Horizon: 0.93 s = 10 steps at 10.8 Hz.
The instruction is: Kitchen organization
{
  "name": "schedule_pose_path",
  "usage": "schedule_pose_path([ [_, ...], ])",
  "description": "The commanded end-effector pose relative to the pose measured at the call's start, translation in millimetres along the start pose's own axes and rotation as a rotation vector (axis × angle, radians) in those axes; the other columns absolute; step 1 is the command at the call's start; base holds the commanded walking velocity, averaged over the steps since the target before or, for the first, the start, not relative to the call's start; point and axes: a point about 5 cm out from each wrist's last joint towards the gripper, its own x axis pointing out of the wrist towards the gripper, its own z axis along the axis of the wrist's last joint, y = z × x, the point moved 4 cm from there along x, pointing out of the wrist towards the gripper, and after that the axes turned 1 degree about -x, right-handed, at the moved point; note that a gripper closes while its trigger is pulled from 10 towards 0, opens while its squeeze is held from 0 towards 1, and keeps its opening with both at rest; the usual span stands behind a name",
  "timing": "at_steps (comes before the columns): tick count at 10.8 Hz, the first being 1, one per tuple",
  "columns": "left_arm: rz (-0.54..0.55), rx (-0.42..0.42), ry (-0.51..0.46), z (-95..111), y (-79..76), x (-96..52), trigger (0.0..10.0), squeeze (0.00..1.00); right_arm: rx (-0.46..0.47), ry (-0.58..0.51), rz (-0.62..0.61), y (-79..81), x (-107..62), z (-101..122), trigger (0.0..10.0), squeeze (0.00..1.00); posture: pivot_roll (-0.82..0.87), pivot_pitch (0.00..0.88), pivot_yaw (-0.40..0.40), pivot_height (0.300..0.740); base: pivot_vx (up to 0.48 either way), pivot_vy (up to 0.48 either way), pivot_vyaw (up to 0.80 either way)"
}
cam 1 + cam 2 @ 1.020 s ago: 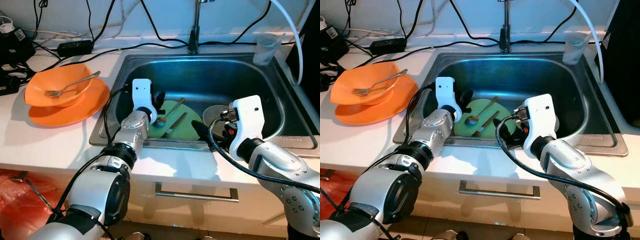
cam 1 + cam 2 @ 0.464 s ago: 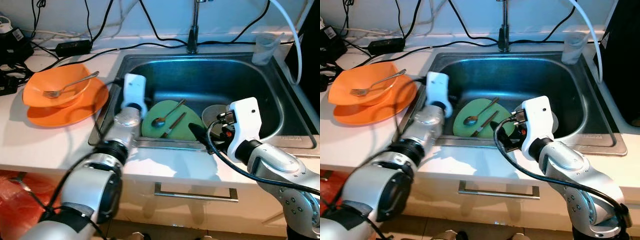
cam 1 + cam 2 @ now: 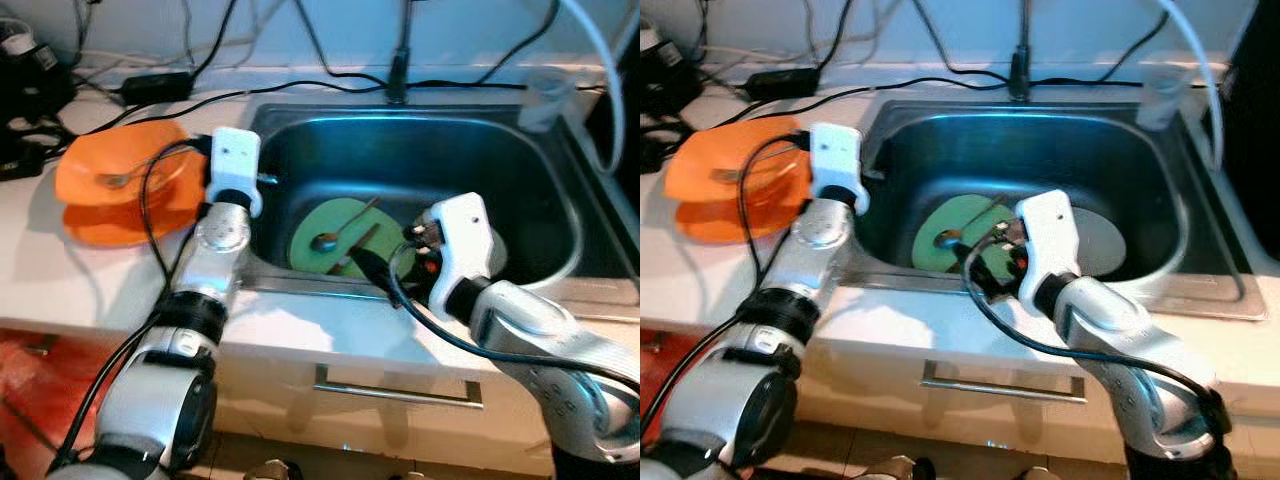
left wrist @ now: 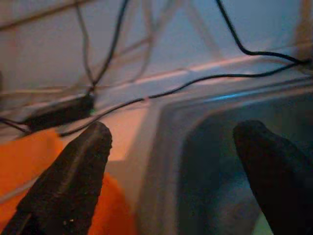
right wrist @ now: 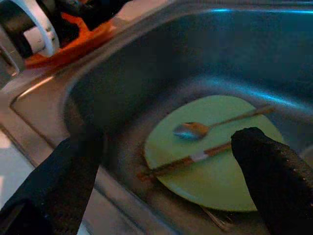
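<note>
Above the sink (image 3: 560,215), hovering with right claw (image 5: 161,161) spread wide, facing green plate (image 5: 215,147): rigid, likely slippery, best pinched at its rim; spoon (image 5: 195,129) lying on it

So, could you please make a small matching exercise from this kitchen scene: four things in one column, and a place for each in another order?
Things:
1. spoon
2. fork
3. clear cup
4. green plate

Places:
A. in the orange bowl
B. on the sink bottom
C. on the green plate
D. at the sink's far right corner

Pairs: 1-C, 2-A, 3-D, 4-B
</note>
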Motion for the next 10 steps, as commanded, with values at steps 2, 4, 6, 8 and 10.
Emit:
schedule_pose_path([
  [2, 0.033, 0.059, -0.043, 12, 14.0, -8.7, 10.0, 1.00, -0.012, -0.018, 0.055, 8.7, 7.8, 3, 10.0, 0.00, 0.01, 0.082, 0.074, 0.740, 0.000, 0.000, 0.00],
  [4, 0.068, 0.120, -0.101, 28, 27.1, -15.6, 10.0, 1.00, -0.014, -0.030, 0.101, 15.7, 12.1, 4, 10.0, 0.00, 0.03, 0.081, 0.067, 0.740, 0.000, 0.000, 0.00],
  [6, 0.141, 0.204, -0.123, 39, 49.3, -17.3, 10.0, 1.00, -0.025, -0.050, 0.171, 28.3, 14.5, 6, 10.0, 0.00, 0.05, 0.080, 0.065, 0.740, 0.000, 0.000, 0.00],
  [8, 0.153, 0.215, -0.100, 39, 57.3, -18.3, 10.0, 1.00, -0.031, -0.067, 0.199, 34.1, 16.2, 7, 10.0, 0.00, 0.05, 0.075, 0.071, 0.740, 0.000, 0.000, 0.00],
  [10, 0.147, 0.215, -0.085, 38, 56.8, -17.6, 10.0, 1.00, -0.031, -0.072, 0.188, 32.0, 16.7, 6, 10.0, 0.00, 0.05, 0.072, 0.076, 0.740, 0.000, 0.000, 0.00],
])
